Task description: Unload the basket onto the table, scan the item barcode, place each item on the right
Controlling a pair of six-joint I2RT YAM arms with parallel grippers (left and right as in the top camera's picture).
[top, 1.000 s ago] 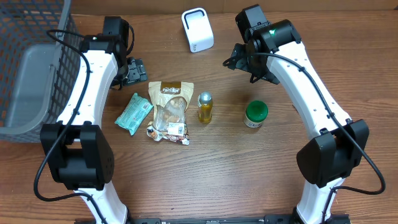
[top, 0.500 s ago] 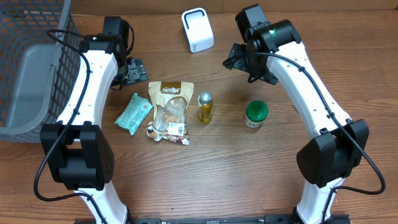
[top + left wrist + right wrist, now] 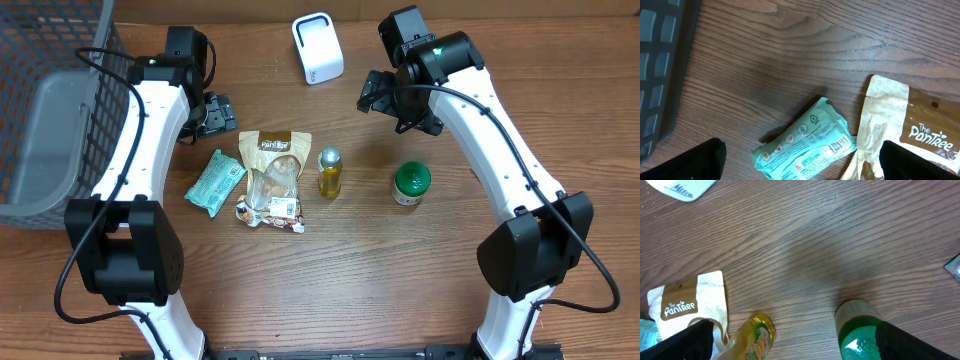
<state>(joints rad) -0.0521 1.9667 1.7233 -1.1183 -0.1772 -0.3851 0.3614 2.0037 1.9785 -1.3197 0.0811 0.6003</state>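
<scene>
Right now nothing is held: the left end effector point(image 3: 210, 115) and the right end effector point(image 3: 400, 110) both hang over the worktop point(image 3: 350, 280) with jaws spread wide and empty. No item has reached the white scanner point(image 3: 318, 47) at the top centre of the overhead view, so we judge the step in hand to be picking one up. We take the yellow bottle for the likeliest choice. It sits near the centre, below and left of the right end effector, apart from the green-lidded jar to its right and the snack pouch point(image 3: 272, 170) and the teal packet point(image 3: 215, 181) to its left. To do this well we would come straight down over the bottle, close on its sides below the cap, and keep the grip off the label, since we cannot see where its barcode sits. The bottle stands upright, cap towards the overhead camera, long axis vertical; we expect it will need tipping so the label faces the scanner
</scene>
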